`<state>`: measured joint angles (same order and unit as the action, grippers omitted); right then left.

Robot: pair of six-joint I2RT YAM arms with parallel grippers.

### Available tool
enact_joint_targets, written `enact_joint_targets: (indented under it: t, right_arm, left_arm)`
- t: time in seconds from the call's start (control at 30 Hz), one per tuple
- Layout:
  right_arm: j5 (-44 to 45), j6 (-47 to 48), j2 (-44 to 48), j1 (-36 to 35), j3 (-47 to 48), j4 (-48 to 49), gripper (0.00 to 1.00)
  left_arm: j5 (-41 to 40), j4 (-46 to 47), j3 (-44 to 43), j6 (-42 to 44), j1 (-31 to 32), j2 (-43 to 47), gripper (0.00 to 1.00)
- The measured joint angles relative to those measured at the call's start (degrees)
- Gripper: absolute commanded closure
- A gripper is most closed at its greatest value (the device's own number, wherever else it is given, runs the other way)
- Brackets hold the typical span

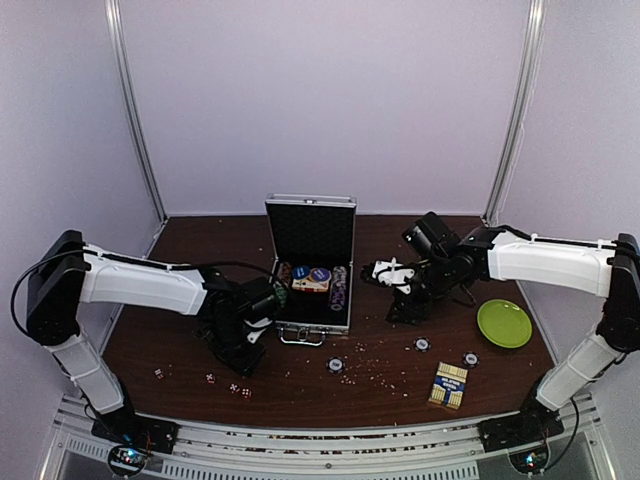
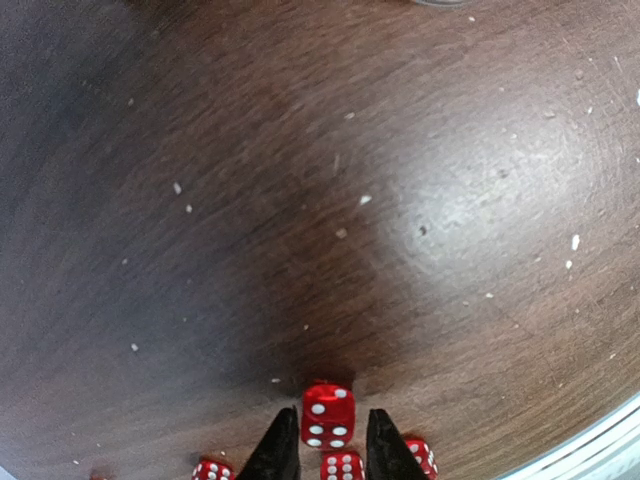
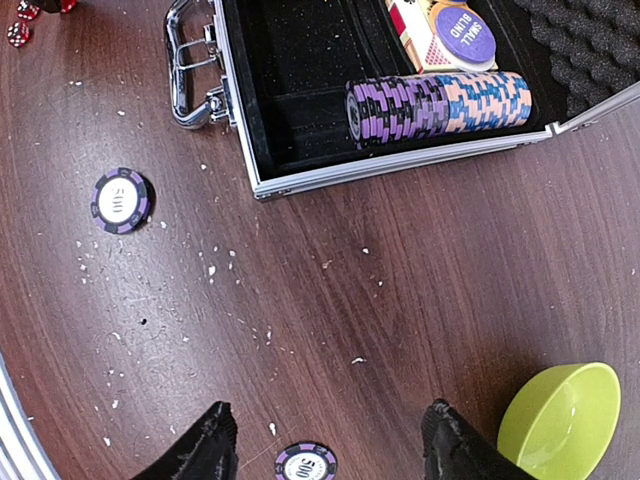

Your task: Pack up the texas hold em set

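A small red die (image 2: 328, 414) sits between the narrowly parted fingers of the left hand (image 2: 328, 450), the open silver aluminium case (image 1: 313, 262) lying to its right; the right hand (image 3: 325, 440) gapes wide, empty.

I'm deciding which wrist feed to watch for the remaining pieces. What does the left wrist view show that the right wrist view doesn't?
Only the left wrist view shows a close-up of red dice, one red die standing between the left gripper fingertips, others beside them. Only the right wrist view shows the open silver case with its row of chips, two loose chips on the table, a lime-green bowl and the open right gripper. Both show the dark wooden table speckled with crumbs; the right wrist view catches red dice only at its top-left corner.
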<state>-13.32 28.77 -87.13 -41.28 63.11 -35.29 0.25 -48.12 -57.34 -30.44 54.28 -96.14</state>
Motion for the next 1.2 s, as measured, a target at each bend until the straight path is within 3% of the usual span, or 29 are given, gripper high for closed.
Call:
enact_joint_targets:
  t: [0.23,0.4,0.57,0.87,1.2]
  right_arm:
    - [0.00,0.02,0.00,0.00,0.00,0.00,0.37]
    - [-0.02,0.39,0.00,0.00,0.00,-0.02,0.38]
    - [0.00,0.61,0.00,0.00,0.00,-0.02,0.38]
    - [-0.83,0.63,-0.02,1.07,-0.24,-0.02,0.38]
    - [-0.94,0.63,-0.22,1.25,-0.50,-0.04,0.39]
  left_arm:
    - [-0.13,-0.26,-1.51,0.87,0.44,-2.32,0.78]
    - [-0.17,-0.94,-2.56,1.27,0.81,-3.52,0.90]
    - [-1.51,-3.89,-6.03,1.64,1.84,-3.69,0.92]
    - [-9.25,-6.67,-24.20,3.41,2.78,-5.29,0.91]
    - [-17.81,-3.65,-48.59,5.33,-0.48,-26.64,0.91]
